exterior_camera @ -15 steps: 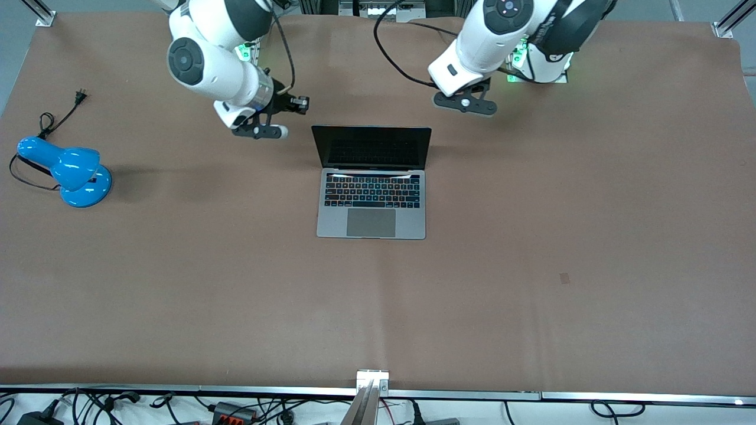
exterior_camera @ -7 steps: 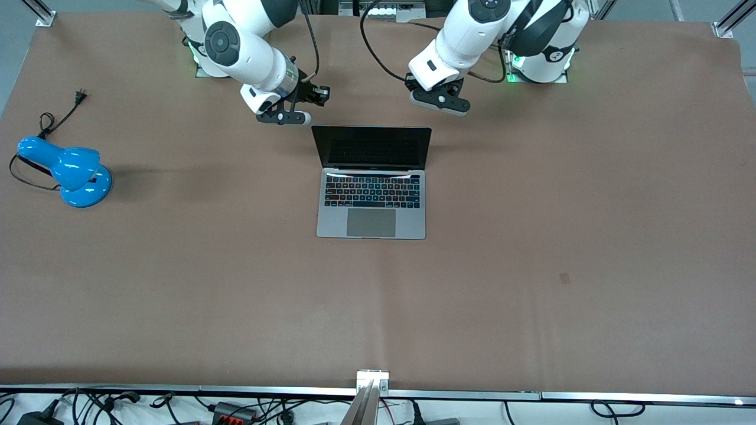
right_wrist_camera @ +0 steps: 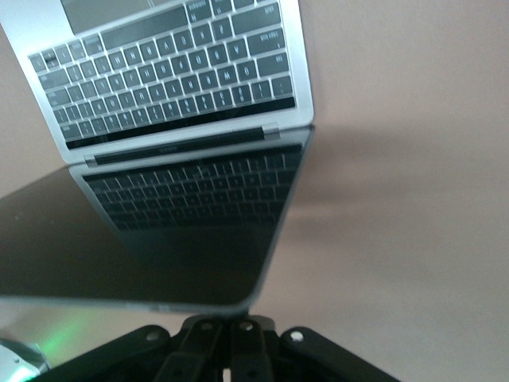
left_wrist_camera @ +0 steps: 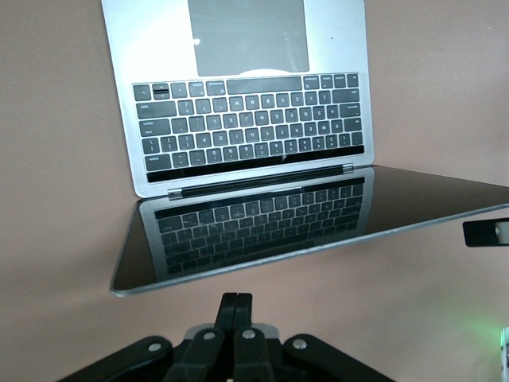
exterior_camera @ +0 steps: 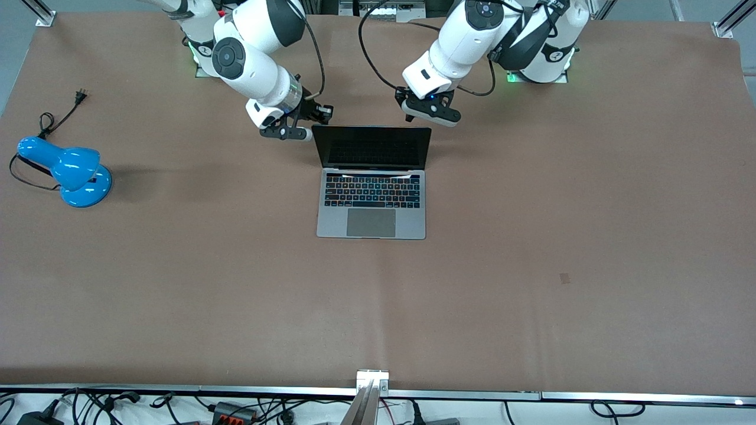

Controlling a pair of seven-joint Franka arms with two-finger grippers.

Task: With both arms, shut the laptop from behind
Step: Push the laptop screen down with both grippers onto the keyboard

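Right tool [exterior_camera: 307, 122]: fingers pressed together, holding nothing, positioned at the upper-left corner of the lid as the front view shows it, just off the edge; contact cannot be confirmed. Left tool [exterior_camera: 413, 115]: likewise closed and empty, sitting just above the upper-right corner of the lid in the upper centre of the frame. In each wrist view the closed fingers [left_wrist_camera: 235, 306] point at the top edge of the screen with a narrow gap showing only in the left one. The laptop [exterior_camera: 372, 180] stands open in the middle of the table [exterior_camera: 531, 236], screen raised and leaning slightly back toward the arm bases, keyboard and trackpad facing the front camera. A blue desk lamp [exterior_camera: 65, 170] lies well apart at the left edge of the frame and is not a concern. Risks, as judged: the two tools sit at unequal positions along the lid edge, so an uneven push could twist the lid or swivel the base on the table. A tool slipping over the thin edge could strike the screen. Excess speed could slam the lid onto the keys.
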